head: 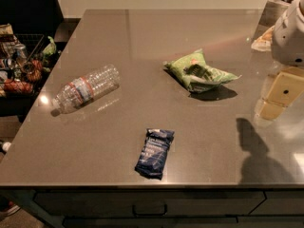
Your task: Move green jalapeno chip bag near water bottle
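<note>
The green jalapeno chip bag [200,72] is a wrinkly light-green foil bag with a dark green picture. It lies on the grey table [142,32], right of the middle. The water bottle [86,88] is clear and ribbed with a white, red and blue label. It lies on its side at the table's left, cap end toward the front left. My gripper [278,99] is at the right edge of the view, cream-coloured under a white arm housing [289,32]. It is to the right of the green bag, apart from it, and holds nothing that I can see.
A dark blue narrow packet [154,153] lies near the table's front edge, in front of the bag. A wire basket of snacks [21,65] stands off the table's left side. Some items [263,39] sit at the far right. The arm's shadow [259,156] falls front right.
</note>
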